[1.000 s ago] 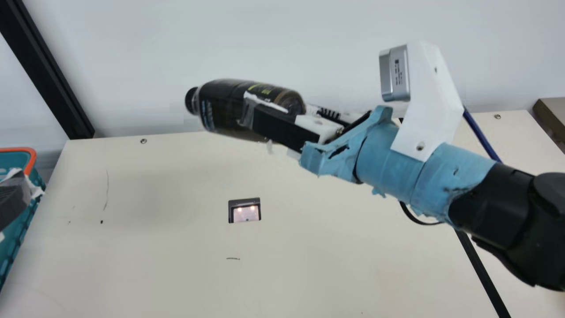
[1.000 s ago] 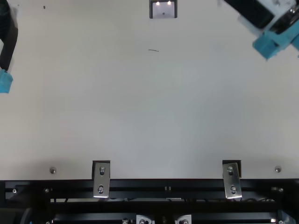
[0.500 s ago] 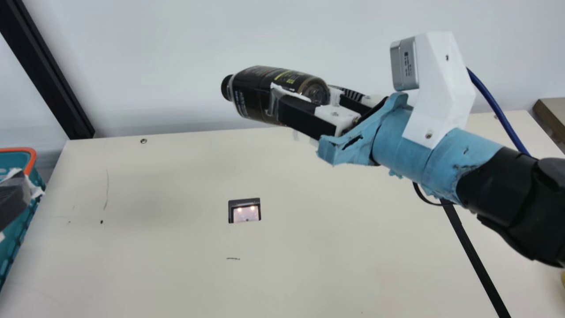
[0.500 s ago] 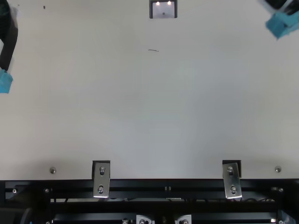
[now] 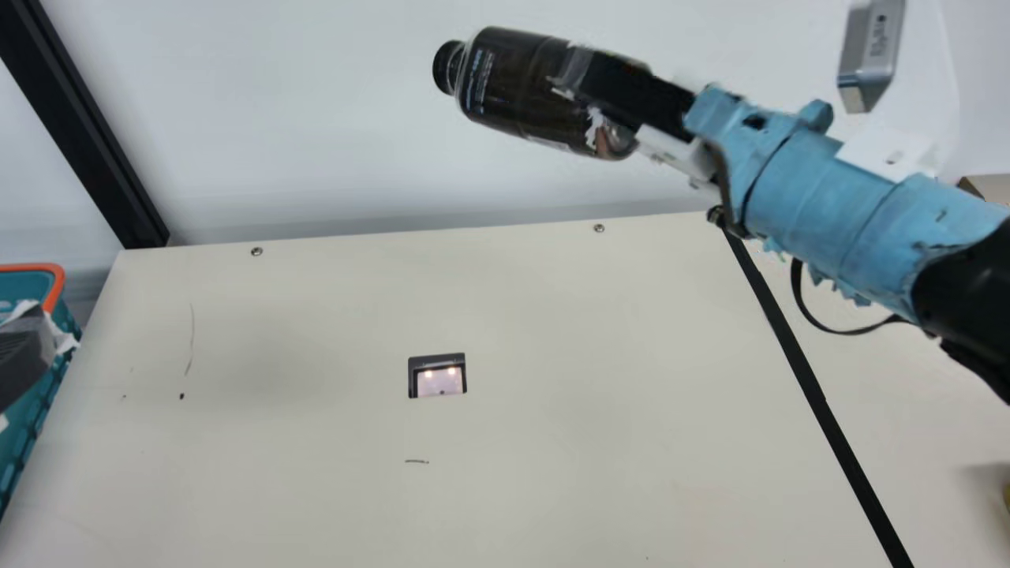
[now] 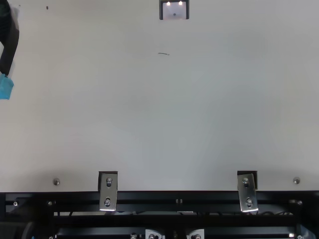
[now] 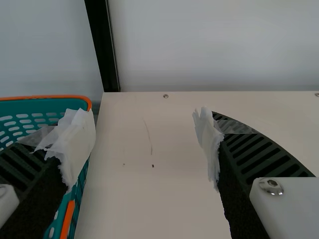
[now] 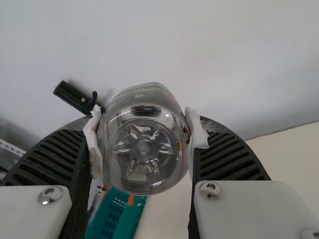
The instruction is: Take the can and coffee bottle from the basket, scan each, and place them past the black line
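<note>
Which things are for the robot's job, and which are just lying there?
For the job:
coffee bottle, held in the right pincer
scanner window
black line
basket

Just there:
brown box at the back right
pen mark
black post

I can't tell about the yellow bit at the right edge.

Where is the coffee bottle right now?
The coffee bottle is high in the main view, held by the right gripper, left of the black line.
</note>
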Robot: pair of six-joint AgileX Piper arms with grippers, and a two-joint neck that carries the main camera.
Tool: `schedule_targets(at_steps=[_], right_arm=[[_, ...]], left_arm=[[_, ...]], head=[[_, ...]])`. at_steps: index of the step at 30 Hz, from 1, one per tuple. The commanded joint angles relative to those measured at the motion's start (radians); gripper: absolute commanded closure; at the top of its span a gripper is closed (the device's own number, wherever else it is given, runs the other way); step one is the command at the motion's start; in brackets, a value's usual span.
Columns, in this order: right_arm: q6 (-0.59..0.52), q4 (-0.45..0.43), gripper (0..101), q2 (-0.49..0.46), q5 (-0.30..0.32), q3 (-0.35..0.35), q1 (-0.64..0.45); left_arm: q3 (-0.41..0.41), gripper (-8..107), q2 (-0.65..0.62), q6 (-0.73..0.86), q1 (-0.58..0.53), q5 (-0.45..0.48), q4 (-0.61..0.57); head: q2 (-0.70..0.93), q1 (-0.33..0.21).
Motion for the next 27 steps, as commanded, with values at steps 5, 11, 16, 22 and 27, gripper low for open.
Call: schedule_targets(at_steps=[5,11,16,22,27], right_arm=[[0.282,0.001,101,-0.093,0.019,0.068,-0.037],[0.34,-0.001,101,-0.154,0.047,0.109,-0.068],[0.384,-0.003,101,-0.171,0.056,0.115,-0.068],[0.433,-0.009,101,-0.188,0.054,0.108,-0.071],[0.473,0.0,101,-0.229,0.045,0.104,-0.047]], left_arm=[[0.0,9,0.0,0.0,0.0,0.0,0.0],[0.0,9,0.0,0.0,0.0,0.0,0.0],[0.0,9,0.0,0.0,0.0,0.0,0.0],[0.0,9,0.0,0.0,0.0,0.0,0.0],[0.0,9,0.0,0.0,0.0,0.0,0.0]], head=[[-0.009,0.0],[-0.009,0.0],[-0.009,0.0],[-0.009,0.0],[-0.009,0.0]])
